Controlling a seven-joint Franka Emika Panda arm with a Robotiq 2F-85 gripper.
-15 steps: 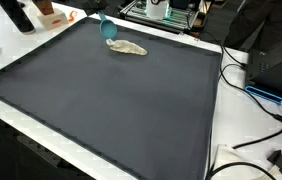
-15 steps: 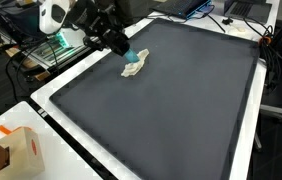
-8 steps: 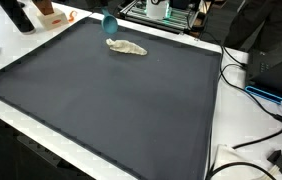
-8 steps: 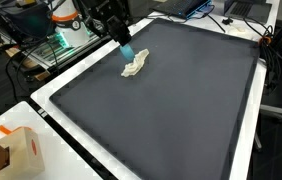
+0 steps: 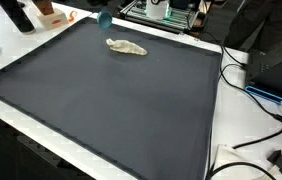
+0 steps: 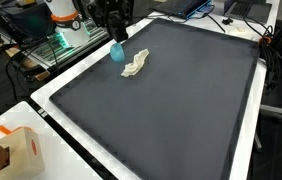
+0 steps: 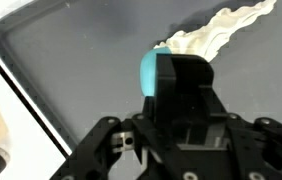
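My gripper (image 6: 115,32) is shut on a small teal object (image 6: 118,52) and holds it above the far edge of the dark mat (image 6: 181,110). The teal object also shows in an exterior view (image 5: 105,17) and in the wrist view (image 7: 153,74), clamped between the black fingers (image 7: 179,78). A crumpled cream piece (image 6: 133,68) lies flat on the mat just beside and below the gripper. It also shows in an exterior view (image 5: 126,46) and in the wrist view (image 7: 216,35).
The mat (image 5: 111,100) lies on a white table. An orange-and-white box (image 6: 21,150) stands at one corner. Cables (image 5: 256,95) run along the table's side. A lit equipment rack (image 6: 56,42) stands behind the arm.
My gripper has lifted the teal object up and away from the cream piece, toward the mat's far edge. The cream piece has stayed where it lay.
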